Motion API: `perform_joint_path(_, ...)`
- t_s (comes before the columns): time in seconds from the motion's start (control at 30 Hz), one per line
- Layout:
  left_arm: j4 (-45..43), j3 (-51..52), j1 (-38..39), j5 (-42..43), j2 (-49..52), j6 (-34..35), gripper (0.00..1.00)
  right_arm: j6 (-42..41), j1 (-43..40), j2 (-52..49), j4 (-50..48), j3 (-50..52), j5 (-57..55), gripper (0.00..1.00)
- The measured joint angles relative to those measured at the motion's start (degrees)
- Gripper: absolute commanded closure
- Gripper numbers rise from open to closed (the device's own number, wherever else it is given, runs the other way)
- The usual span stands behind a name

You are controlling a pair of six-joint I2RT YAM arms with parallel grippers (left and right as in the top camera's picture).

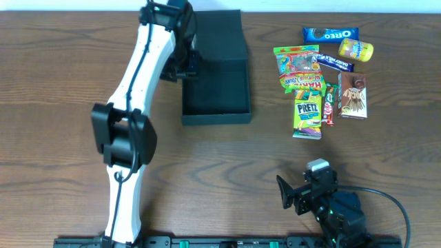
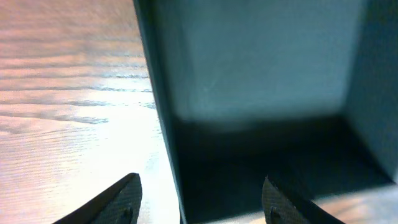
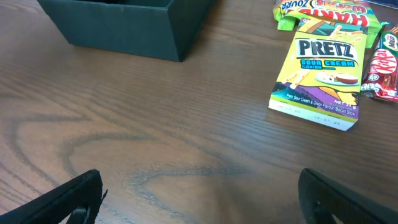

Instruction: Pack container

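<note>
The container (image 1: 215,118) lies open, ready for loading. The left gripper (image 2: 202,210) straddles its left wall with jaws apart. The right gripper (image 1: 296,196) sits wide open near the snacks (image 1: 308,110).

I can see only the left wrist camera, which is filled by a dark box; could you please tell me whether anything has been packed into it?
Observer: From above, the box looks empty, and its lid is folded open on the far side.
Operator: Thank you. Where are the snacks?
Observer: The snacks lie in a cluster on the table, to the right of the box.
Operator: And the right hand?
Observer: The right hand is open and holds nothing. It is near the front edge, short of the Pretz pack.
</note>
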State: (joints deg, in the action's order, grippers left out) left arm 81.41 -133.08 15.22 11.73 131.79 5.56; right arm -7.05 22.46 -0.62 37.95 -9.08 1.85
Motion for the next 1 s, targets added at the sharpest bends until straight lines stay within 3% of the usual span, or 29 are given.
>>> perform_joint_path(0.03, 0.1, -0.3, 0.0, 0.0, -1.3, -0.6, 0.05, 0.0, 0.0, 0.0, 0.0, 0.0, 0.0, 0.01)
perform_joint_path(0.33, 3.9, -0.8, 0.0, 4.8, -2.9, -11.6, 0.04, 0.0, 0.0, 0.0, 0.0, 0.0, 0.0, 0.01)
perform_joint_path(0.67, 9.9, -0.8, 0.0, 5.5, -2.9, -13.4, 0.05, 0.0, 0.0, 0.0, 0.0, 0.0, 0.0, 0.01)
perform_joint_path(1.0, 9.7, -0.8, 0.0, 7.2, -2.9, -13.6, 0.04, 0.0, 0.0, 0.0, 0.0, 0.0, 0.0, 0.01)
